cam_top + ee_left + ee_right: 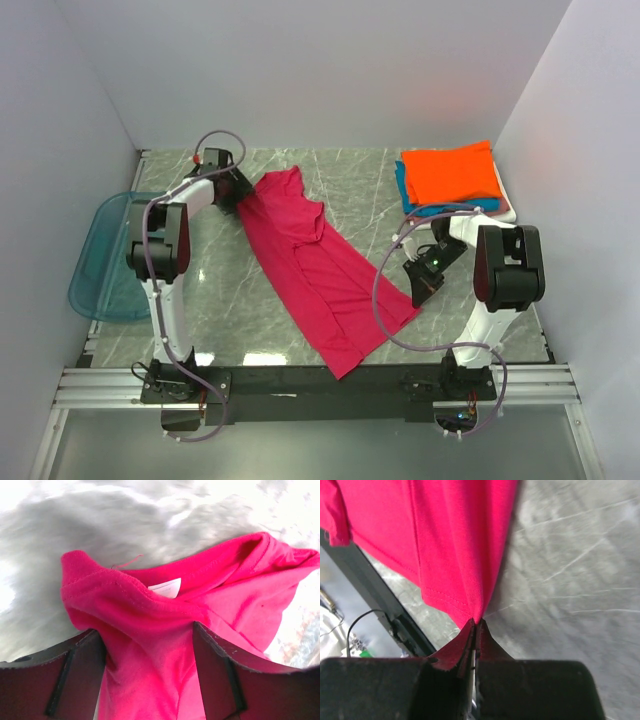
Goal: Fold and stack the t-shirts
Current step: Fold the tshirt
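Observation:
The magenta-red t-shirt (320,270) lies stretched diagonally across the marble table, collar end at the far left, hem at the near right. My left gripper (243,198) is at the collar end. In the left wrist view its jaws stand apart around bunched cloth (165,630), with the collar and white label (166,587) just beyond. My right gripper (420,290) is shut on the hem corner (470,605), pinched at its tips (476,622). Folded shirts are stacked at the far right, with orange (450,172) on top, teal-blue (403,190) under it and white (500,212) at the bottom edge.
A translucent blue plastic tray (95,260) sits at the table's left edge beside the left arm. White walls close in the back and both sides. A black rail (300,380) runs along the near edge, under the shirt's hem.

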Motion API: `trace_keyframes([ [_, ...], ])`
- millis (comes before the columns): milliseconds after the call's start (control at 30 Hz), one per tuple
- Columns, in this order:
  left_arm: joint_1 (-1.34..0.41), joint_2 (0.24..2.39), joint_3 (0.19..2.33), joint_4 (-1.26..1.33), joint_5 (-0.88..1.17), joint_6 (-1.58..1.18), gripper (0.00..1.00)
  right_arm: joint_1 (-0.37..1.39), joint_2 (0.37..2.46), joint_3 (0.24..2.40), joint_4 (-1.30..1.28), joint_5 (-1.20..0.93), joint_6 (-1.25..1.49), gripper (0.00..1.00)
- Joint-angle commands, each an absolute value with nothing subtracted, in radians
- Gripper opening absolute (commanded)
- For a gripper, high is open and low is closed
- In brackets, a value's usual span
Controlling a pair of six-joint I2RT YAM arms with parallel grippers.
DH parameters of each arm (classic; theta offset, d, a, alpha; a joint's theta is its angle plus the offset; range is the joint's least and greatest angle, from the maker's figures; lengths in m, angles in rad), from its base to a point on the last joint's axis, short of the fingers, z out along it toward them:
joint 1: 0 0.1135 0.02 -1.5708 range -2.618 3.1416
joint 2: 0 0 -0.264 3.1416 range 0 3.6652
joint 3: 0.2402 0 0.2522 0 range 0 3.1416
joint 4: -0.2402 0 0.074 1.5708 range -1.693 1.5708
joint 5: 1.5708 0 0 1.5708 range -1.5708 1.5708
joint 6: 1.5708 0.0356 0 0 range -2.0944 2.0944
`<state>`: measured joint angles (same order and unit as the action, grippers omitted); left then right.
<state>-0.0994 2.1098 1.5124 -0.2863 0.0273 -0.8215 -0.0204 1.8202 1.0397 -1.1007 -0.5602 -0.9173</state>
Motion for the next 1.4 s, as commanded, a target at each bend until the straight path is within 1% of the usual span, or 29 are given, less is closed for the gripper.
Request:
trace_keyframes([
  [0,-0.120,2.178,1.617,-0.322,0.122,-0.746,0.71,-0.026,1.776,1.045,-1.173,-0.569,-0.965,0.01],
  [33,-0.121,2.181,1.640,-0.321,0.132,-0.738,0.71,-0.026,1.775,1.052,-1.207,-0.580,-0.979,0.06],
  [67,-0.121,2.175,1.640,-0.310,0.138,-0.727,0.71,-0.029,1.769,1.061,-1.222,-0.589,-1.000,0.29],
  [100,-0.121,2.142,1.635,-0.298,0.138,-0.700,0.71,-0.035,1.760,1.092,-1.232,-0.604,-1.002,0.39],
  [133,-0.120,2.114,1.605,-0.260,0.132,-0.683,0.71,-0.037,1.735,1.113,-1.241,-0.610,-0.999,0.53],
  [267,-0.106,1.924,1.490,-0.164,0.100,-0.601,0.76,-0.034,1.721,1.268,-1.223,-0.656,-0.936,0.68],
  [300,-0.101,1.840,1.468,-0.152,0.094,-0.568,0.77,-0.025,1.735,1.355,-1.221,-0.669,-0.918,0.68],
  [367,-0.092,1.752,1.396,-0.126,0.074,-0.536,0.83,0.020,1.790,1.442,-1.183,-0.719,-0.835,0.70],
  [400,-0.087,1.662,1.341,-0.123,0.065,-0.516,0.84,0.035,1.807,1.512,-1.152,-0.739,-0.795,0.70],
  [433,-0.077,1.617,1.310,-0.118,0.051,-0.509,0.87,0.079,1.843,1.544,-1.053,-0.755,-0.741,0.70],
  [467,-0.071,1.568,1.277,-0.114,0.055,-0.503,0.88,0.103,1.862,1.574,-0.990,-0.750,-0.588,0.70],
  [500,-0.063,1.477,1.209,-0.107,0.060,-0.493,0.89,0.124,1.884,1.629,-0.927,-0.744,-0.506,0.70],
  [533,-0.045,1.427,1.174,-0.110,0.073,-0.489,0.92,0.173,1.932,1.659,-0.810,-0.724,-0.345,0.71],
  [567,-0.035,1.381,1.139,-0.112,0.081,-0.488,0.94,0.193,1.957,1.689,-0.752,-0.713,-0.266,0.71],
  [600,-0.026,1.296,1.073,-0.123,0.090,-0.485,0.95,0.216,2.009,1.738,-0.702,-0.707,-0.197,0.71],
  [633,-0.005,1.254,1.040,-0.132,0.103,-0.483,0.95,0.233,2.034,1.764,-0.613,-0.692,-0.063,0.71],
  [700,-0.003,1.144,0.947,-0.147,0.133,-0.474,0.96,0.270,2.109,1.828,-0.533,-0.629,0.074,0.71],
  [733,0.029,1.109,0.922,-0.158,0.143,-0.469,0.96,0.276,2.129,1.842,-0.450,-0.606,0.201,0.71],
  [767,0.032,1.047,0.899,-0.169,0.158,-0.459,0.96,0.291,2.152,1.876,-0.421,-0.557,0.250,0.71],
  [833,0.035,0.987,0.841,-0.199,0.184,-0.440,0.96,0.304,2.226,1.926,-0.388,-0.503,0.340,0.71],
  [1000,0.035,0.786,0.735,-0.252,0.227,-0.380,0.96,0.334,2.386,2.097,-0.391,-0.394,0.428,0.72],
  [1100,0.035,0.700,0.689,-0.261,0.245,-0.379,0.96,0.342,2.466,2.190,-0.452,-0.391,0.459,0.72],
  [1233,0.035,0.643,0.680,-0.258,0.244,-0.387,0.98,0.348,2.502,2.214,-0.476,-0.376,0.477,0.71],
  [1367,0.035,0.656,0.683,-0.261,0.252,-0.379,0.98,0.353,2.497,2.178,-0.480,-0.368,0.468,0.70],
])
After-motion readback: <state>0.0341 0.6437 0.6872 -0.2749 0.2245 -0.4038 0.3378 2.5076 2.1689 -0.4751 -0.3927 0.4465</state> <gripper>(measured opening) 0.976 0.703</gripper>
